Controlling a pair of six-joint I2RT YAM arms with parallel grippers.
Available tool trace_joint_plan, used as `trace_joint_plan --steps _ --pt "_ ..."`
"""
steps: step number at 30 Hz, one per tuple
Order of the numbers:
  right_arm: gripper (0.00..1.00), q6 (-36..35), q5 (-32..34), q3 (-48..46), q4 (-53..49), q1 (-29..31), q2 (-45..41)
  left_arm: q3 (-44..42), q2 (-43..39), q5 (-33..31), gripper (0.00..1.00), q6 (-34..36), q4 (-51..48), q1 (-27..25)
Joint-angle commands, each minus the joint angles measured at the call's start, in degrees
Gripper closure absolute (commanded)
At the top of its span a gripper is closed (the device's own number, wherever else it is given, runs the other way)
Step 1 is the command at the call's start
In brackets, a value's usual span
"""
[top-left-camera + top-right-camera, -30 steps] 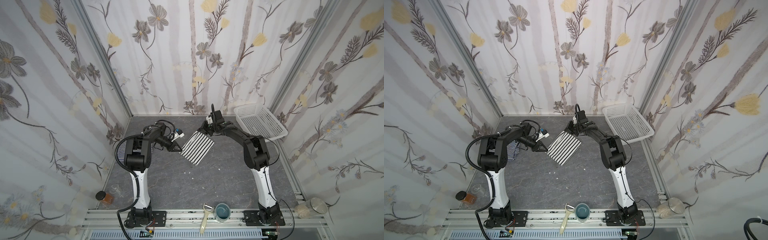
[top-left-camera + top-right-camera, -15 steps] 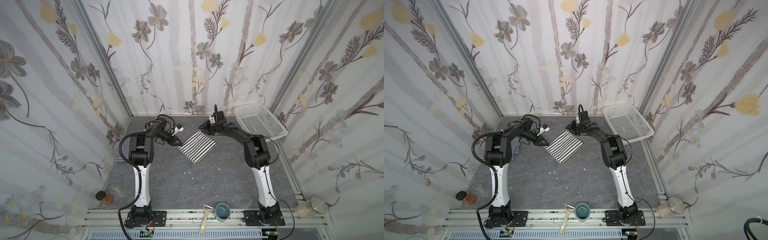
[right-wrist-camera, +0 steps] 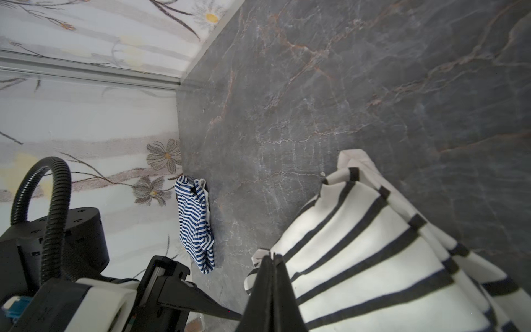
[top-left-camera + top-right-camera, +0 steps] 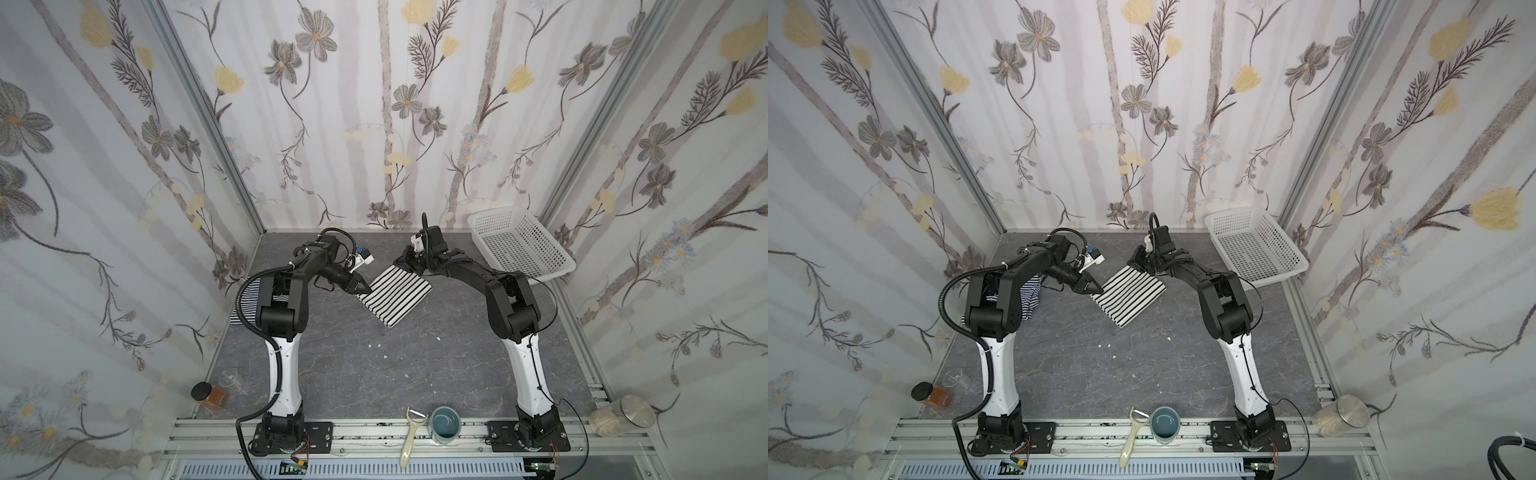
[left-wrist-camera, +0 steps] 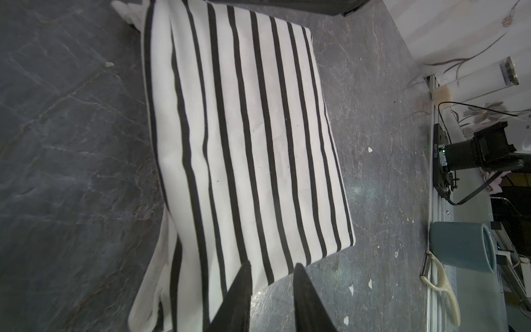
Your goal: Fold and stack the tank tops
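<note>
The white tank top with wide black stripes lies folded in a flat rectangle on the grey table, back centre. My left gripper is at its left corner, open a little. One finger is over the cloth edge, the other over bare table, and nothing is between them. My right gripper is shut at the far corner of the top, with a sliver of white cloth between its tips. The navy-striped tank top lies crumpled by the left wall, partly behind the left arm.
A white perforated basket leans in the back right corner. On the front rail are a teal mug and a peeler. An amber jar lies front left and a glass jar front right.
The white striped top still lies flat on the table. The left gripper has opened. The right opened briefly and shut again.
</note>
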Motion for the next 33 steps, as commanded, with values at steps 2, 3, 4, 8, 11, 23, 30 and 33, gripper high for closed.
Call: trace_joint_plan --steps 2,3,4,8,11,23,30,33 --pt "0.98 -1.47 2.69 1.62 -1.69 -0.02 1.46 1.70 2.19 0.05 0.73 -2.06 1.23 -0.10" --pt "0.99 -1.66 2.96 2.11 -2.25 0.02 2.10 2.18 2.69 -0.38 0.73 -2.30 1.44 -0.17" --pt "0.99 -1.81 3.14 2.61 -2.77 -0.02 2.57 2.48 3.13 -1.09 0.73 -2.70 1.79 -0.19" --pt "1.00 -2.50 4.02 5.95 -6.09 -0.09 5.38 2.82 4.47 -3.47 0.73 -3.72 3.44 -0.10" --pt "1.00 -2.54 4.75 8.05 -7.28 -0.27 7.02 2.87 5.25 -4.94 0.73 -4.57 4.56 -0.03" --pt "0.95 -0.07 4.22 21.84 -13.12 -1.13 16.00 0.01 5.65 -6.32 0.73 -5.54 7.33 1.71" --pt "0.88 -0.79 5.53 23.46 -17.48 -1.12 16.06 -0.73 6.04 -8.63 0.72 -6.16 8.05 2.36" --pt "0.81 -4.80 8.95 21.60 -22.34 0.35 13.57 -0.64 6.17 -10.53 0.71 -5.92 8.14 2.36"
